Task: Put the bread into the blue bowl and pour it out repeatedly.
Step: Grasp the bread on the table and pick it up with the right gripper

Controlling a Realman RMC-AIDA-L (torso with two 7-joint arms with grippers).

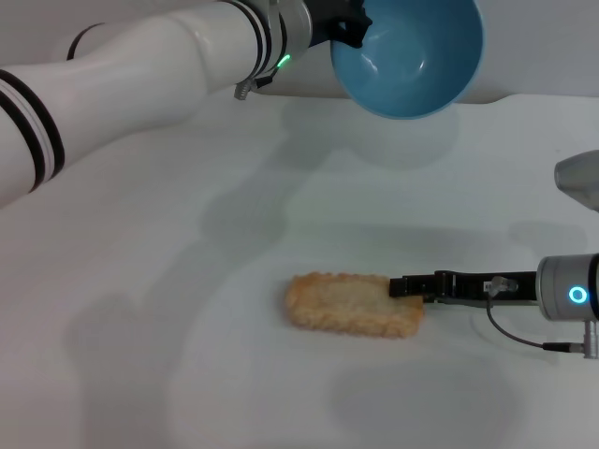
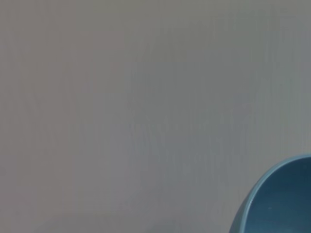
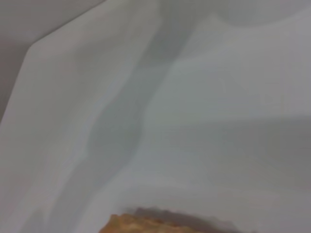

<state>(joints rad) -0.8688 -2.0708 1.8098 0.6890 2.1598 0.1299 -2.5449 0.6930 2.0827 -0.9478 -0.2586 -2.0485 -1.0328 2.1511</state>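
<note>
The left gripper (image 1: 348, 28) holds the blue bowl (image 1: 409, 56) tipped high above the counter (image 1: 168, 281) — the bread (image 1: 353, 304) lies flat-side up at the right gripper (image 1: 404, 286) tip, clasp indiscernible.

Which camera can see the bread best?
The head view: the whole bread lies flat on the white table, with the right gripper at its end. The right wrist view catches only its edge. The left wrist view misses it.
</note>
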